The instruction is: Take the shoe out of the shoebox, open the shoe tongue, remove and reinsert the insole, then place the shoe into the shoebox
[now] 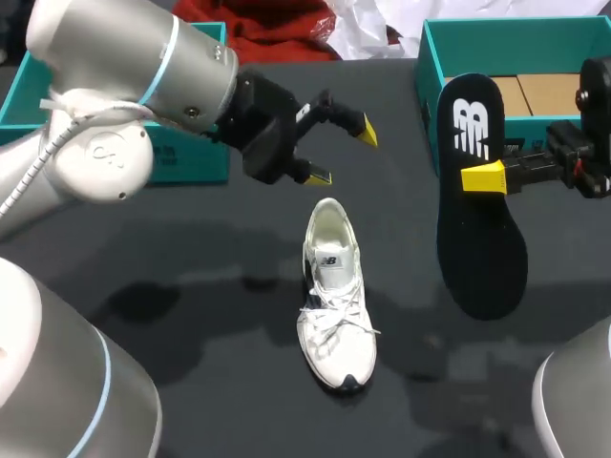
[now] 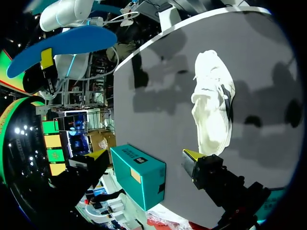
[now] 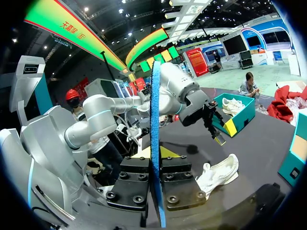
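Note:
A white lace-up shoe lies on the dark table, toe toward the front edge; the left wrist view shows it too. The black insole hangs upright above the table at the right, with my right gripper shut on its middle. In the right wrist view the insole stands edge-on between the shut fingers, blue underside to one side. My left gripper hovers open and empty just behind the shoe's heel. The teal shoebox stands open at the back right, behind the insole.
A second teal box stands at the back left, under my left arm; in the right wrist view this box holds another white shoe. Red cloth and white paper lie along the far edge.

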